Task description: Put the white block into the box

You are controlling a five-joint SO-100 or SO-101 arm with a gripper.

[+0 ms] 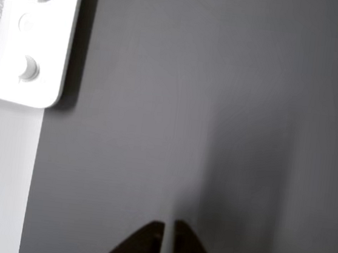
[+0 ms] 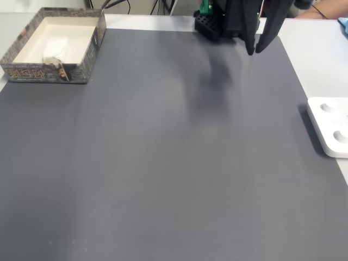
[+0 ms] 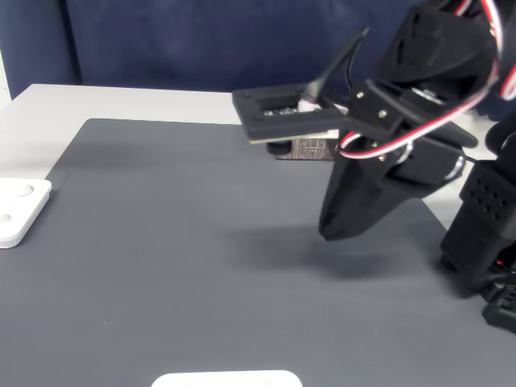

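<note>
Fingertips of the gripper (image 1: 168,239) sit nearly together in the other view, a thin gap between them and nothing gripped, above the grey mat (image 1: 190,104) with the white device (image 1: 27,31) at top left. In a fixed view I see the white block (image 2: 56,45) lying inside the box (image 2: 32,72) at the mat's far left corner (too blurred for me to judge its long axis), the gripper (image 2: 254,50) well apart at the far edge. In a fixed view from the side, the gripper (image 3: 343,230) hangs tip-down over bare mat.
</note>
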